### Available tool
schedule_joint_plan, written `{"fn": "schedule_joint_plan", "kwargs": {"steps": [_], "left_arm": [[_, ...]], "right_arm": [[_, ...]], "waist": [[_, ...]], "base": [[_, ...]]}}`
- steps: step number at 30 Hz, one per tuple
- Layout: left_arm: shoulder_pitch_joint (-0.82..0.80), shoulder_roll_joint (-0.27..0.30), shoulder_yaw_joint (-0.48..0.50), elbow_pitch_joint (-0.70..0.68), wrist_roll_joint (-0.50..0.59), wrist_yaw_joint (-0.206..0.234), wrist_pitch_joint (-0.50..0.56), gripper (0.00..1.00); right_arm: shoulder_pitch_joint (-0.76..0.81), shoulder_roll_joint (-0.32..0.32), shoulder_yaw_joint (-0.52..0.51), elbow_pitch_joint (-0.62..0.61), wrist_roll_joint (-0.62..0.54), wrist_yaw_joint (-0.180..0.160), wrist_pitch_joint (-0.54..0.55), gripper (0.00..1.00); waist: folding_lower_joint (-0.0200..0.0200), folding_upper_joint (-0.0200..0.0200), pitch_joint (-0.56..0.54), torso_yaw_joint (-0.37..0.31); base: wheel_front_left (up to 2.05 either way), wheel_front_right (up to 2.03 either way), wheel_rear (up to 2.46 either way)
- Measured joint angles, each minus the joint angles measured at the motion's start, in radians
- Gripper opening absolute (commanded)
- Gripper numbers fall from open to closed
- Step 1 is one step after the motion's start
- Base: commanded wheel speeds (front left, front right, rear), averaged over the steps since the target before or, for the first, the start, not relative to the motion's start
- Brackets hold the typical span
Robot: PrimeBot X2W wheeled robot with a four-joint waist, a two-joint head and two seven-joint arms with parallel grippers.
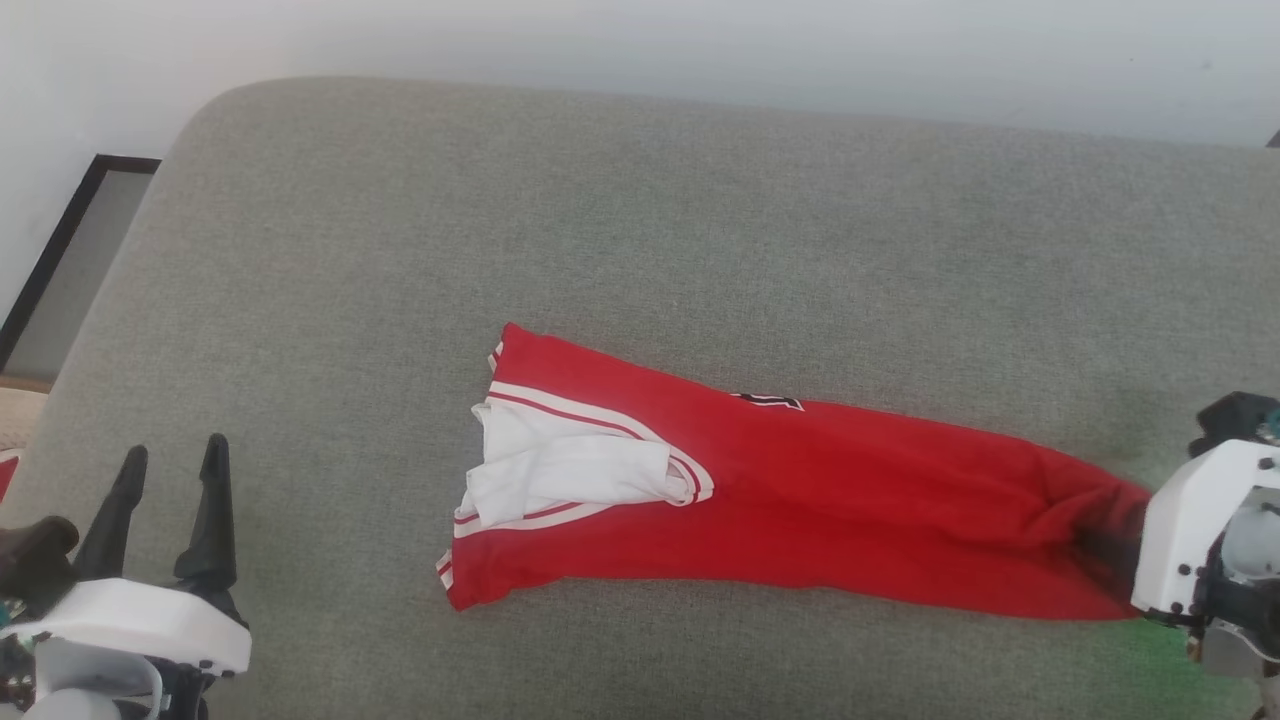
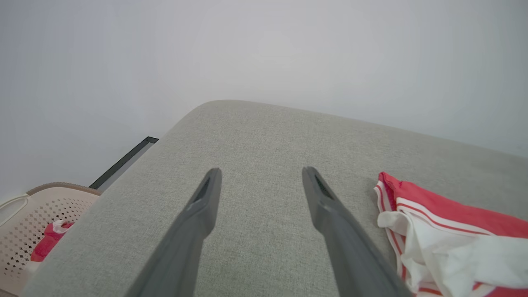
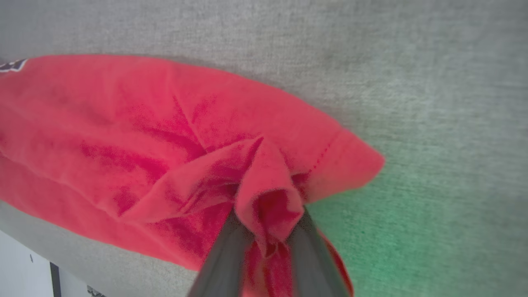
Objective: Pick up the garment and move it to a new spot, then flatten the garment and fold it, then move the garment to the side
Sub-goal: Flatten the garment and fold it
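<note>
Right wrist view shows right gripper pinching the garment; left gripper spread wide, empty.

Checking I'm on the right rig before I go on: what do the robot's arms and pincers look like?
The left pincer and right pincer each have two long, dark grey fingers tapering to narrow tips; the left ones show a small slot near each tip. Each sits on a smooth white wrist housing with black parts beside it. I see no markings.
</note>
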Motion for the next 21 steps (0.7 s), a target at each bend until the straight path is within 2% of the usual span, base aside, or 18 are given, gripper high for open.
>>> {"fn": "schedule_joint_plan", "kwargs": {"steps": [10, 16, 21], "left_arm": [[0.033, -0.123, 0.144, 0.054, 0.133, -0.113, 0.000, 1.00], [0.024, -0.166, 0.190, 0.071, 0.185, -0.157, 0.000, 1.00], [0.007, -0.182, 0.209, 0.086, 0.225, -0.184, 0.000, 1.00]], "right_arm": [[-0.015, -0.048, 0.039, 0.011, 0.079, 0.000, -0.021, 0.00], [-0.041, -0.099, -0.022, 0.031, 0.089, 0.001, -0.048, 0.00], [-0.083, -0.168, -0.093, 0.086, 0.064, 0.001, -0.078, 0.00]], "waist": [[0.0000, 0.0000, -0.006, -0.018], [0.0000, -0.0001, 0.002, -0.050], [0.0000, 0.0000, 0.017, -0.083]], "base": [[0.00, 0.00, 0.00], [0.00, 0.00, 0.00], [0.00, 0.00, 0.00]]}}
